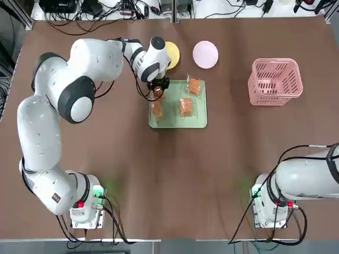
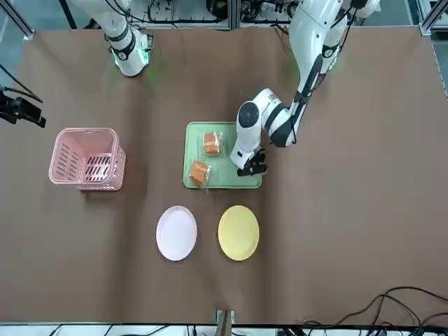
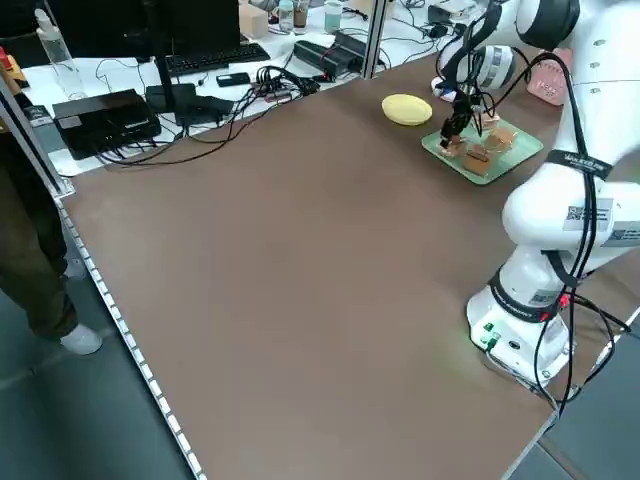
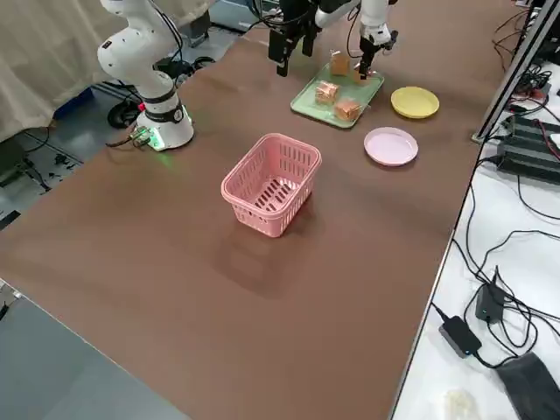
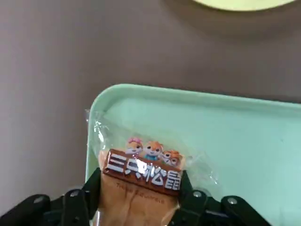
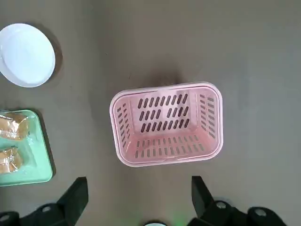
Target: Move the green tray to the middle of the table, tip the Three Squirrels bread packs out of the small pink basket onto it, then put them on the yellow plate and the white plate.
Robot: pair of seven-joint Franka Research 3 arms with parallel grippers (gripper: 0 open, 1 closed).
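Bread packs (image 1: 186, 107), on green tray (image 1: 177, 123) under left claw (image 5: 141, 171), grip indeterminable; yellow plate (image 1: 173, 57), white plate (image 1: 205, 54) beyond, unfilled; right claw (image 6: 139, 178) parked, open.

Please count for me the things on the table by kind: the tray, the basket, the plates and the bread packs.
Green tray: 1
Pink basket: 1
Plates: 2 (one yellow, one white)
Bread packs: 4, all on the tray, one of them between the left gripper's fingers
Total: 8
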